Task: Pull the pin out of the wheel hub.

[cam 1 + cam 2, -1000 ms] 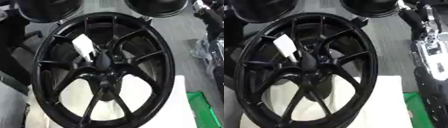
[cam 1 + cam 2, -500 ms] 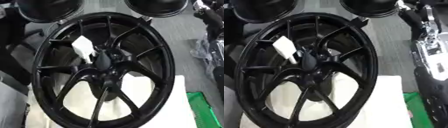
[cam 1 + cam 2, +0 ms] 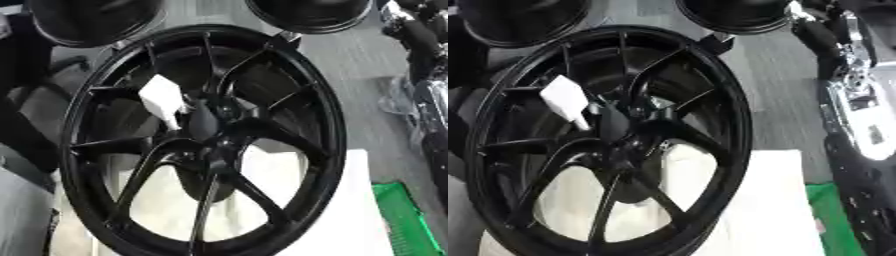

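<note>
White padding (image 3: 359, 210) covers the near surface, and a green crate (image 3: 404, 217) sits at its right edge. Standing on the padding, a glossy black wheel hub (image 3: 203, 140) fills most of both views, its spokes meeting at a dark centre. A white block-shaped piece (image 3: 163, 100) shows at the upper left of that centre, just beside it; whether this is the pin I cannot tell. Beyond the hub, two more black rims (image 3: 308, 14) stand at the far edge on a grey floor. A black and silver robot arm (image 3: 859, 100) runs down the right side; whether its hand is in view I cannot tell, so its fingers cannot be judged.
</note>
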